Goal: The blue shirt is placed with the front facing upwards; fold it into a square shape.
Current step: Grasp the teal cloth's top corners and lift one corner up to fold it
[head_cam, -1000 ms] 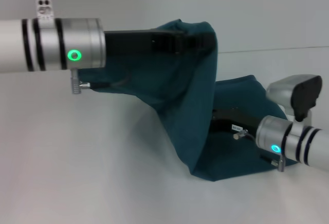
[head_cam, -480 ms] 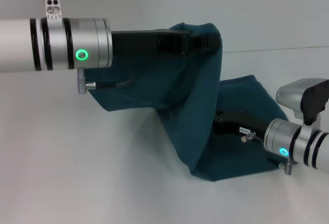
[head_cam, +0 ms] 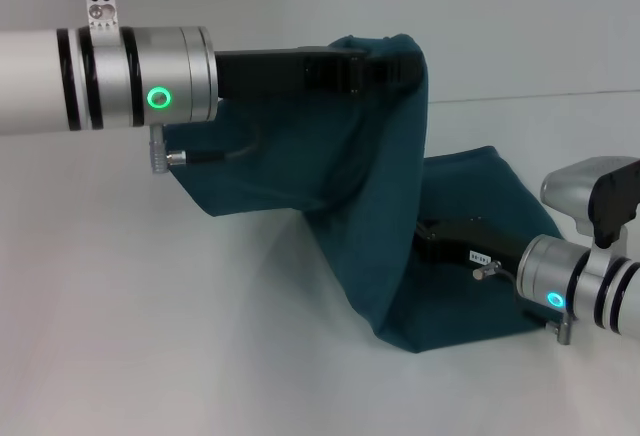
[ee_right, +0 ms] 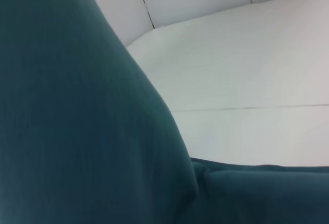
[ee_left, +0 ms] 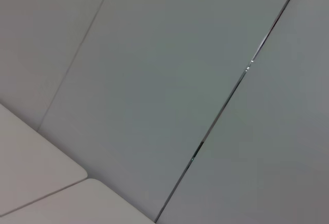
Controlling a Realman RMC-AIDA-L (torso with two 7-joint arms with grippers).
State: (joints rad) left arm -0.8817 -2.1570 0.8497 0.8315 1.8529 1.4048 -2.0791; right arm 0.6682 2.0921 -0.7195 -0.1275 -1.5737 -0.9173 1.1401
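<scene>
Teal cotton everywhere: the blue shirt (head_cam: 370,246) lies half-folded on the white table (head_cam: 150,336). Nearest, the right gripper (head_cam: 425,234) is over its low part, grip unclear. Farther back the left gripper (head_cam: 405,64) pinches the raised edge; I'd carry it across level so the fold lands square.

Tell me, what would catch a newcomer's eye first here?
Probably the blue shirt, hoisted off the white table like a tent. The left gripper lifts one part high at the back, while the right gripper reaches low into the cloth near the table; the left arm glows with a green ring, the right with a blue one.
</scene>
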